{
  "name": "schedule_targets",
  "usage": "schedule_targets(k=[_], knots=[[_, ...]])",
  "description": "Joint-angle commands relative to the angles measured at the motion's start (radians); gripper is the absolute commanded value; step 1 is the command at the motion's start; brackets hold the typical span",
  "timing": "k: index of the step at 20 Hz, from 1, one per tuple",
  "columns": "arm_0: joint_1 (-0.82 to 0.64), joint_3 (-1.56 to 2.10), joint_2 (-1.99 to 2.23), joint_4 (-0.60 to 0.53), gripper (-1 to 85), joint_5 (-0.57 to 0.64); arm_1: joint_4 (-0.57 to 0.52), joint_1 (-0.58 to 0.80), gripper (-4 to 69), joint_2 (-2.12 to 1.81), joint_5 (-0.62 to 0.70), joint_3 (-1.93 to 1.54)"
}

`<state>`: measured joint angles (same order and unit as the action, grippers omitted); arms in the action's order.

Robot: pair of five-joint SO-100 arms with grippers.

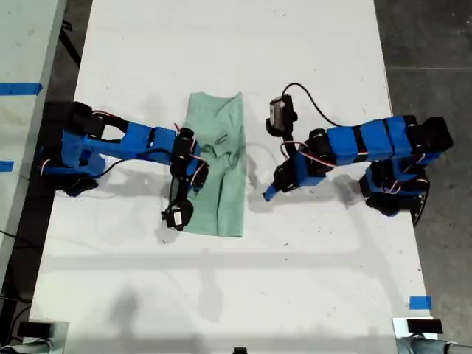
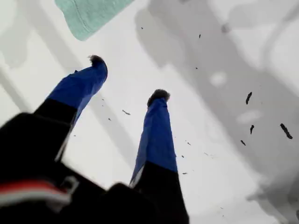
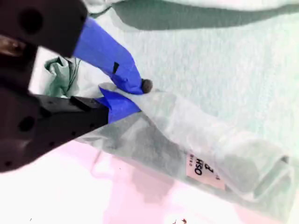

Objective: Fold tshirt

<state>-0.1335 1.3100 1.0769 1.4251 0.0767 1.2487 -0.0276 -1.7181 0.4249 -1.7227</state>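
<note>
Lengthwise, tshirt (image 1: pixel 218 164) folded, long axis top-to-bottom in exterior view

White table (image 1: pixel 243 280) fills most of the exterior view. Blue tape (image 1: pixel 420 302) on it near that view's lower right corner. More blue tape (image 1: pixel 20 88) on a pale surface at the view's left edge. Dark floor (image 1: pixel 428 44) at upper right.
</note>
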Motion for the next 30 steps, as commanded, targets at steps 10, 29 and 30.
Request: schedule_targets(k=[10,29,30], knots=[[0.101,-0.020,0.403,0.161,36.9,-0.069,-0.046,-0.014,22.0,-0.095,-0.006,-0.023],[0.268,0.746,0.736,-0.256,34.8,-0.299,0.127,-0.083,28.1,0.678,-0.051,0.884],[0.250,0.790,0.752,-0.287,34.9,-0.290,0.126,-0.074,27.9,0.695,-0.044,0.884]])
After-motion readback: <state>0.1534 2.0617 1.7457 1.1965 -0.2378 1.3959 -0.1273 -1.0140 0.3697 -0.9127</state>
